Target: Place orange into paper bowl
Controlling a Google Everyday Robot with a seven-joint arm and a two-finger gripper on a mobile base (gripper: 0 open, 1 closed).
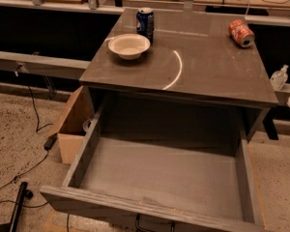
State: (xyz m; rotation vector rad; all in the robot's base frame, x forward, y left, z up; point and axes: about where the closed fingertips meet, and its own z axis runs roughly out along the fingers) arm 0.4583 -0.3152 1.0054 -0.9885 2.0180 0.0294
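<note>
text: none legible | blue can (145, 19): markings unreadable | red can (241, 33): markings unreadable | pincer: tip just in view at the right edge

The gripper's tip is just in view at the right edge. On the table top (210, 69), the paper bowl (129, 46) sits at the back left. A blue can (145, 24) stands just beside it, behind and to the right, so that side is tight. A red-orange can (241, 33) lies on its side at the back right, well apart. The middle and front of the top are bare. Above the bowl is open. Below the front, the open drawer (159, 175) sticks out. A cardboard box (72, 124) stands by its left side.
</note>
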